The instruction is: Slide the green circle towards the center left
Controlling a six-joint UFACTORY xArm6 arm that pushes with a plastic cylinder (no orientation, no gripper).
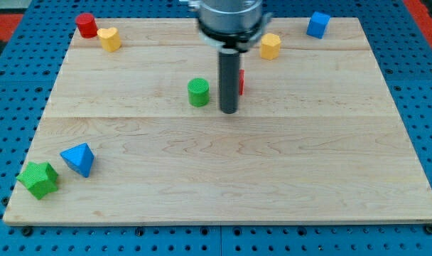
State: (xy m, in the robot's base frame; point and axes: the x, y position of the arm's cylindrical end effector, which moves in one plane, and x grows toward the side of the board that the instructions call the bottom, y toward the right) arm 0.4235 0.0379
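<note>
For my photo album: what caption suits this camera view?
My tip rests just right of the green circle on the wooden board.

Just to the view's left of my tip (229,111) stands the green circle (198,92); a red block (241,82) sits close behind the rod; toward the view's bottom the table (237,178) lies bare.

My tip (229,111) stands just right of the green circle (198,92) on the board (273,185).
</note>
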